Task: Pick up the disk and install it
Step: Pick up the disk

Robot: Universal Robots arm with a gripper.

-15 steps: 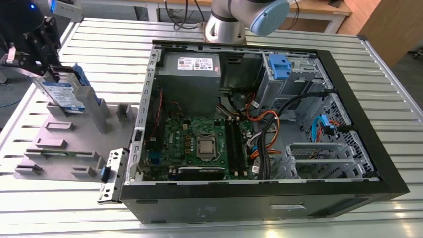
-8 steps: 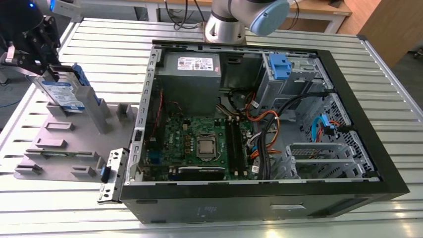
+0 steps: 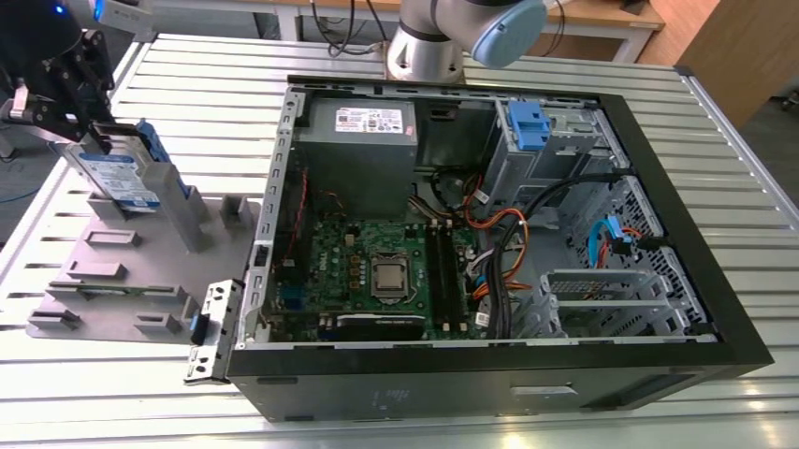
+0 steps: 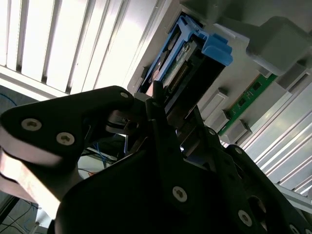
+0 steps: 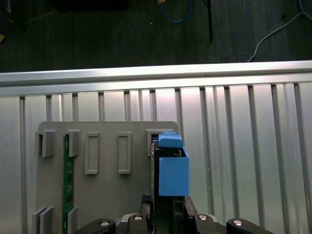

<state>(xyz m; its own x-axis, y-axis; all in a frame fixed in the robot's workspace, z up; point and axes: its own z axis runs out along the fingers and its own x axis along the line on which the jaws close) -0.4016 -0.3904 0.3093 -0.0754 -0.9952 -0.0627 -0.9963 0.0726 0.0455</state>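
The disk (image 3: 123, 173) is a silver drive with a blue-and-white label in a blue carrier frame. It stands upright and slightly tilted over the grey holder plate (image 3: 125, 281) at the exterior view's left. My gripper (image 3: 94, 136) comes down on the drive's top edge, one finger on each flat side, shut on it. In the first wrist view the disk (image 5: 173, 170) shows edge-on, with my gripper (image 5: 163, 212) around it. In the second wrist view the disk (image 4: 180, 53) sits between the black fingers (image 4: 156, 109). I cannot tell whether its lower edge still rests in the holder.
An open computer case (image 3: 724, 309) lies at the exterior view's right, with a motherboard (image 3: 374, 271), a grey power supply box (image 3: 362, 140) and an upright metal bay with a blue tab (image 3: 530, 126). A green memory stick (image 5: 67, 180) stands in the holder. The arm's base (image 3: 437, 37) is behind the case.
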